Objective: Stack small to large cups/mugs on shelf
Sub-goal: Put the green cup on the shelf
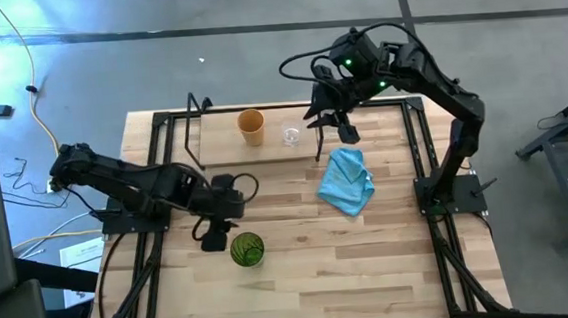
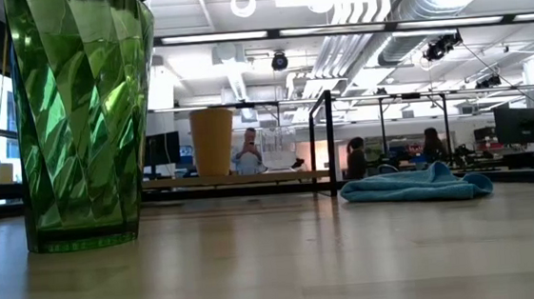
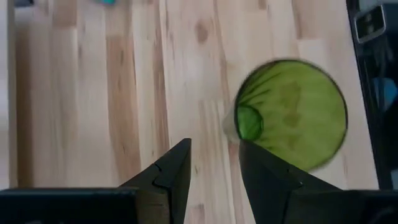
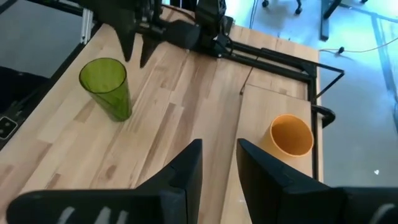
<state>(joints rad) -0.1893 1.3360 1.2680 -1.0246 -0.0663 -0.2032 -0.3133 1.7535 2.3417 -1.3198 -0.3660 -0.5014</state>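
Pale butcher-block tabletop (image 1: 312, 277) fills my overhead view, with the low light-wood shelf board (image 1: 225, 141) at its far edge between black rod uprights. As I read it, the job is barely started: the mid-sized orange-tan cup (image 1: 251, 127) and the small clear glass cup (image 1: 290, 134) already stand on the shelf side by side, apart, not nested. The tall translucent green faceted cup (image 1: 247, 250) stands upright on the table near the front, well away from the shelf. A crumpled light blue cloth (image 1: 347, 181) lies to the right of them.

My left gripper (image 1: 213, 242) hangs just beside the green cup, fingers parted with nothing between them. My right gripper (image 1: 330, 123) hovers over the shelf just beside the glass cup, fingers likewise parted and empty. All stacking is left to do.
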